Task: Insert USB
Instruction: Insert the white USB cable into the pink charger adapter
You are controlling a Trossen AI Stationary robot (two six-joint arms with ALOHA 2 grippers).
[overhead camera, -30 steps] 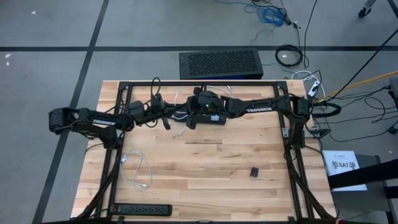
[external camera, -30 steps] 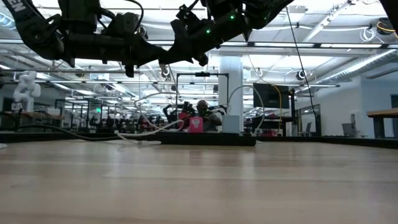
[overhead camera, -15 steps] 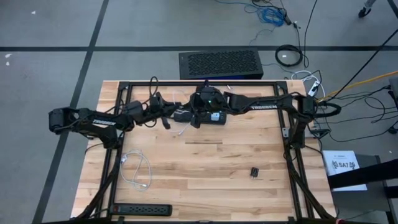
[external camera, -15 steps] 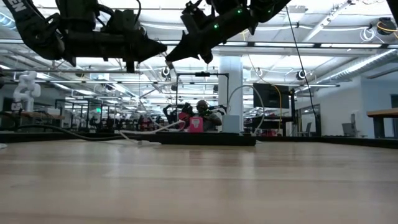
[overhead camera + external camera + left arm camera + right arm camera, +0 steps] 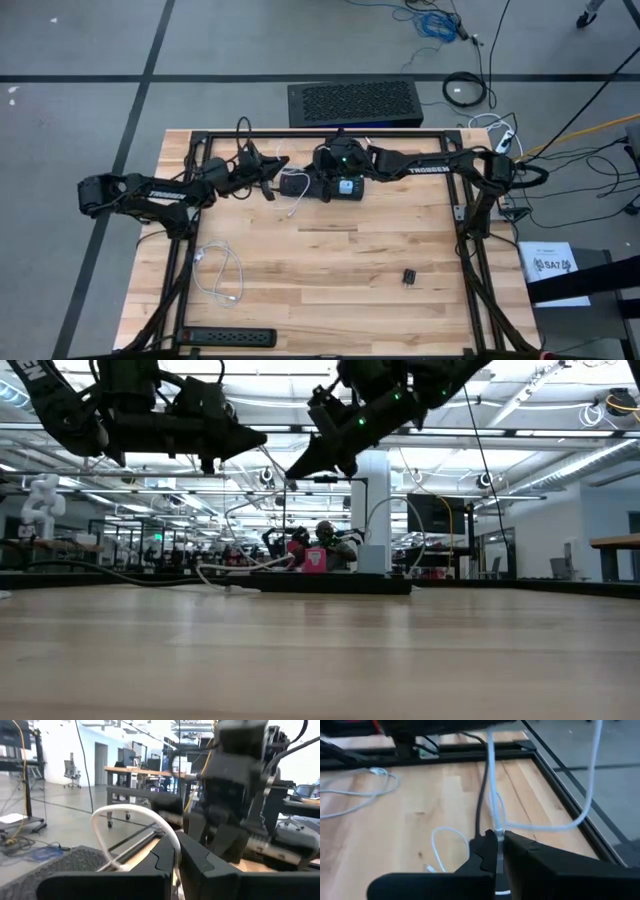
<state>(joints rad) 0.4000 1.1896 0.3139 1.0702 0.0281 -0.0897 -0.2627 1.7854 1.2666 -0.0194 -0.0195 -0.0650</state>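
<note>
Mid-air alignment step, upper centre of high view. Left gripper [image 5: 176,851] and right gripper [image 5: 498,845] both pinching white USB cable [image 5: 492,795]. Next: line plug with port, push in.

The 2 grippers have pulled apart: left gripper [image 5: 272,178] rises a little, right gripper [image 5: 301,184] tips nose-down, and the white cable [image 5: 262,463] now stretches between them.
</note>
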